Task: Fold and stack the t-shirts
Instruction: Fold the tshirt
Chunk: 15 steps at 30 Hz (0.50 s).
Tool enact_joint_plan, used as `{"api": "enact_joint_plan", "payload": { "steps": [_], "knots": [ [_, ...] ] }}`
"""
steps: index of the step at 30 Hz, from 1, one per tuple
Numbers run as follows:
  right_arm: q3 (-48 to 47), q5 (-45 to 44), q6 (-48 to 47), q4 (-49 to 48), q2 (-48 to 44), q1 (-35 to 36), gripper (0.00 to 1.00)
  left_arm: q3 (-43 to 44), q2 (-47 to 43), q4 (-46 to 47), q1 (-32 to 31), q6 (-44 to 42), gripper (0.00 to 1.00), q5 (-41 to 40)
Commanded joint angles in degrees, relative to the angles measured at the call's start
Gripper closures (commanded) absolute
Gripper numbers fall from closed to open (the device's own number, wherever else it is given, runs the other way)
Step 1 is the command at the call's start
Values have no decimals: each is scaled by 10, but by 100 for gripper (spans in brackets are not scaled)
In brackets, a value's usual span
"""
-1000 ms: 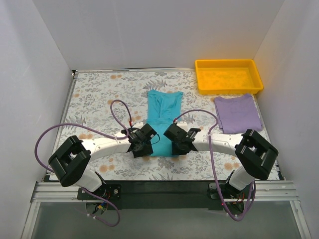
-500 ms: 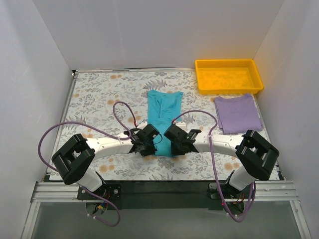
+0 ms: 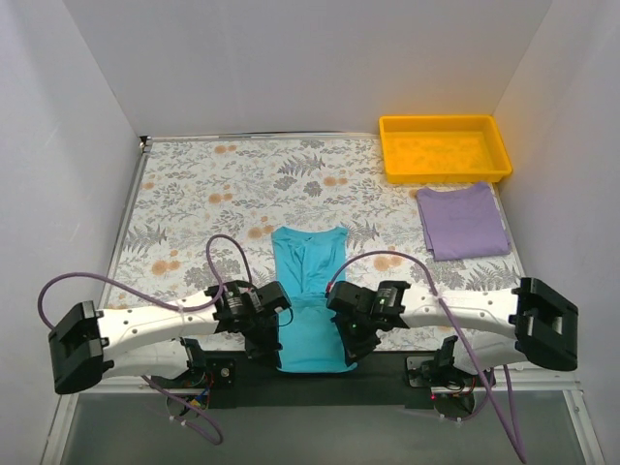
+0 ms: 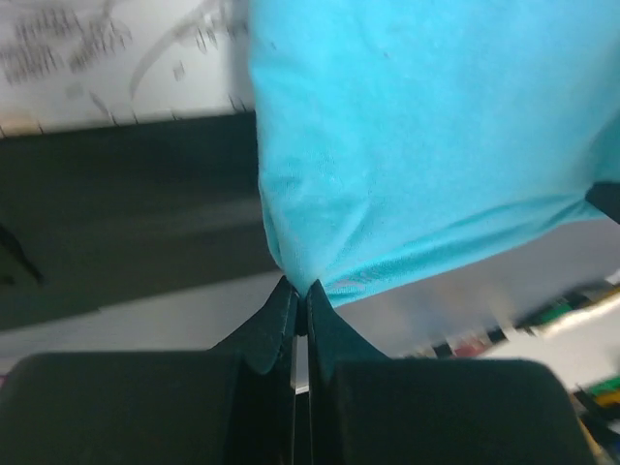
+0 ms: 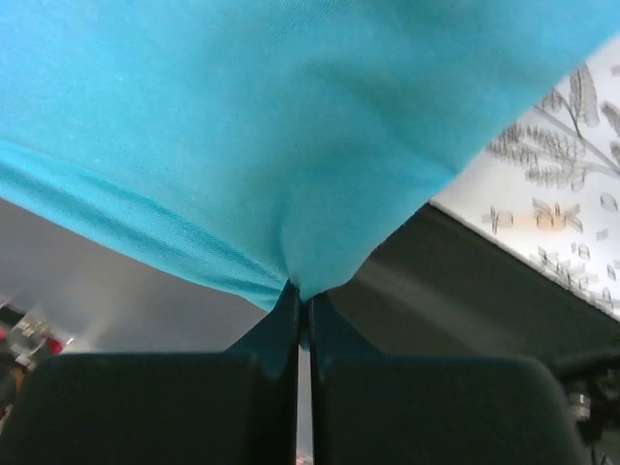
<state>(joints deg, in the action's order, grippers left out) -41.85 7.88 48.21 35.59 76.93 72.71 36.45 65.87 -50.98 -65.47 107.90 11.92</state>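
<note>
The teal t-shirt (image 3: 310,300) lies lengthwise at the near middle of the table, its bottom hem hanging over the near black edge. My left gripper (image 3: 274,360) is shut on the hem's left corner, seen in the left wrist view (image 4: 302,291) with teal cloth (image 4: 417,145) above it. My right gripper (image 3: 349,356) is shut on the hem's right corner, seen in the right wrist view (image 5: 302,295) under teal cloth (image 5: 291,126). The lavender t-shirt (image 3: 462,221) lies folded flat at the right.
A yellow plastic tray (image 3: 444,147) stands at the far right corner. The floral tablecloth (image 3: 194,194) covers the table. The black mounting rail (image 3: 387,373) runs along the near edge. White walls close in both sides.
Both grippers have pulled back toward the near edge, dragging the teal t-shirt with them. Its hem now hangs over the black rail. The lavender t-shirt has not moved.
</note>
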Motion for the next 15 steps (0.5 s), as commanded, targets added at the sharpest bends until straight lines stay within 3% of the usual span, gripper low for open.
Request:
{"api": "enact_joint_plan", "payload": {
  "steps": [1, 3, 7, 10, 15],
  "knots": [
    [-32, 20, -36, 147, -41, -33, 99, 33, -50, -103, 0, 27, 100, 61],
    [-61, -9, -58, 175, -42, -67, 99, 59, -43, -105, 18, 14, 100, 41],
    [-150, -40, -129, 179, -24, -178, 99, 131, 20, -105, 134, -54, 100, -23],
    [-204, -64, -175, 178, 7, -222, 99, 179, 35, -68, 198, -88, 100, -73],
    [-317, -123, -226, 171, 60, -249, 99, 248, 69, 3, 236, -122, 100, -160]
  ]
}}
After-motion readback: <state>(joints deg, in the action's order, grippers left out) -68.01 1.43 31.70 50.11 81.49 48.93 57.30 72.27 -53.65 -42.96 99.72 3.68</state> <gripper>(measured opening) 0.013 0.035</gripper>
